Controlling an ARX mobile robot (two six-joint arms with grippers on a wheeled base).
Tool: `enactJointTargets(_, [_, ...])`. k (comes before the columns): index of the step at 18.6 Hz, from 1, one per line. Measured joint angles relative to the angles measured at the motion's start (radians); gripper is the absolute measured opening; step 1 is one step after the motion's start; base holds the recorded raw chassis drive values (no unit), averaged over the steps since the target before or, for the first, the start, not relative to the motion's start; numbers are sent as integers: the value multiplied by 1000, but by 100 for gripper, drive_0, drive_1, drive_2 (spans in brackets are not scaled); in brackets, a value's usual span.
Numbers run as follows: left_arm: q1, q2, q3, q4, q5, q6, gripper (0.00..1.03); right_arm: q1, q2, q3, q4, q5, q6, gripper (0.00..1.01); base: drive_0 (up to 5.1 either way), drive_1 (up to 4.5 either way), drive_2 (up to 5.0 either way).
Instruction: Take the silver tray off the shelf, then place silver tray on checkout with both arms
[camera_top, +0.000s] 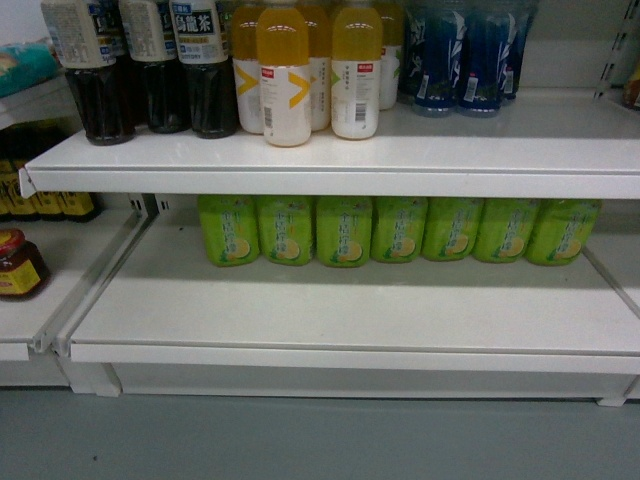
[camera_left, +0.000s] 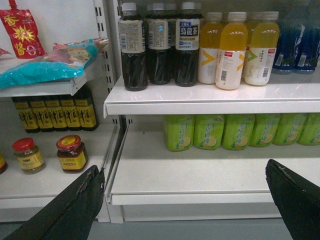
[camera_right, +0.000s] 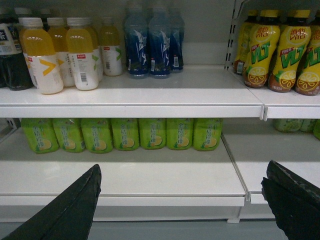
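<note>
While you face shelf (camera_top: 330, 170), silver tray nowhere in any view. Left gripper (camera_left: 185, 200) jaws spread wide, empty, short of shelf's lower board. Right gripper (camera_right: 182, 200) likewise splayed, holding nothing. Green bottles (camera_top: 400, 230) line back of lower board; yellow bottles (camera_top: 300, 70) and dark tea bottles (camera_top: 150, 65) stand on upper board.

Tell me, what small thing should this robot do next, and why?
Probably turn or back off to search, since no silver tray shows in any view. The lower shelf carries only green bottles at its back, and the left gripper and right gripper both hang open and empty before it.
</note>
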Motion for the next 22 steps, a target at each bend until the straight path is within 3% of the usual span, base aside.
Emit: enactJointTargets(22, [0,0,0,-1,-1,0,98,0,0,0,0,-2,-1,98,0,0,0])
